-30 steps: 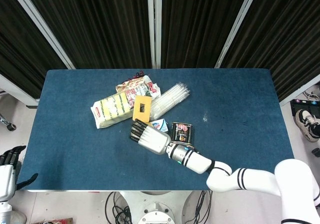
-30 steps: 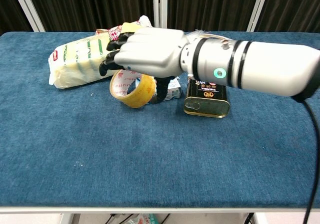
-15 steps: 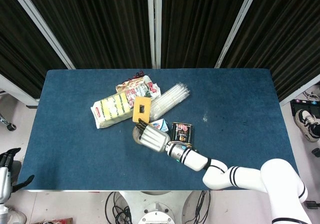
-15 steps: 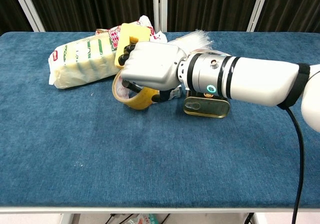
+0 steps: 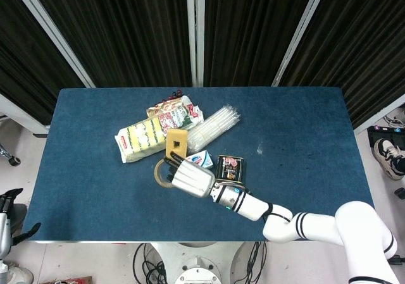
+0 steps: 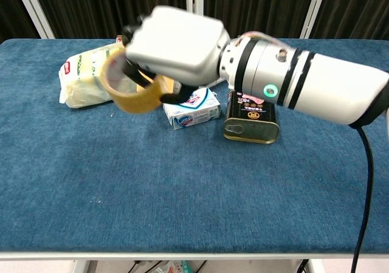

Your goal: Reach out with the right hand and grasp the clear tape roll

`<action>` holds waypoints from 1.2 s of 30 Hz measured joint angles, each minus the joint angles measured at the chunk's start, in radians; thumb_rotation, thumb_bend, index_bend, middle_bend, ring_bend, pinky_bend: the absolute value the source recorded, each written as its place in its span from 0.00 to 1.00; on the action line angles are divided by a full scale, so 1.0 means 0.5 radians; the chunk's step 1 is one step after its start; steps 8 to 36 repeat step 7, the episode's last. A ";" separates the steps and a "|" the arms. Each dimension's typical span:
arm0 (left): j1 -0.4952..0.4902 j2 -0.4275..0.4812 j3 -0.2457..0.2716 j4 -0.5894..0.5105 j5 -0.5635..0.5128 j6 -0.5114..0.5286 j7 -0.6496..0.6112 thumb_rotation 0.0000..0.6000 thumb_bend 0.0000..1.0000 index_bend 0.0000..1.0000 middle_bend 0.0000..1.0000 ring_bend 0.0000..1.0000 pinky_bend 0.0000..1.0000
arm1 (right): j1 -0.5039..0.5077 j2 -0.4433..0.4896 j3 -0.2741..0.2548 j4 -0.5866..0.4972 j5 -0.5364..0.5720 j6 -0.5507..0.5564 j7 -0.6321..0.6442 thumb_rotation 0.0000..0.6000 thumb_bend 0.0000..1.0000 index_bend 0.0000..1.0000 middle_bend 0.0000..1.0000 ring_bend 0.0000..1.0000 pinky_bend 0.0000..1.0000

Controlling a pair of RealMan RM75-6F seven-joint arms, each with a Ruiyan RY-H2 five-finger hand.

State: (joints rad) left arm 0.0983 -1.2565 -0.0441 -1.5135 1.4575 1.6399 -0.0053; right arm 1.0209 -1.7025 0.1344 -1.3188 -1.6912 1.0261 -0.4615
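Note:
My right hand (image 6: 176,45) grips the clear tape roll (image 6: 124,84), a yellowish ring, and holds it lifted off the blue table (image 6: 182,182). In the head view the right hand (image 5: 190,178) sits near the table's front middle, with the tape roll (image 5: 161,173) showing at its left. The fingers pass through the roll's hole. My left hand (image 5: 9,211) hangs below the table's front left corner, fingers apart, holding nothing.
A small blue-and-white box (image 6: 193,107) and a dark tin can (image 6: 250,122) lie just right of the roll. A yellow-green sponge pack (image 6: 91,72), a snack bag (image 5: 174,112), a straw bundle (image 5: 215,124) and a yellow sponge block (image 5: 176,143) lie behind.
The right hand closed on the tape roll and raised it off the table, moving it left and up. The box behind it came into view.

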 measured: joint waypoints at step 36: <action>-0.004 0.020 -0.002 -0.047 0.017 0.008 0.048 1.00 0.09 0.19 0.19 0.18 0.22 | 0.006 0.096 0.083 -0.304 -0.149 0.239 0.148 1.00 0.37 0.80 0.63 0.33 0.24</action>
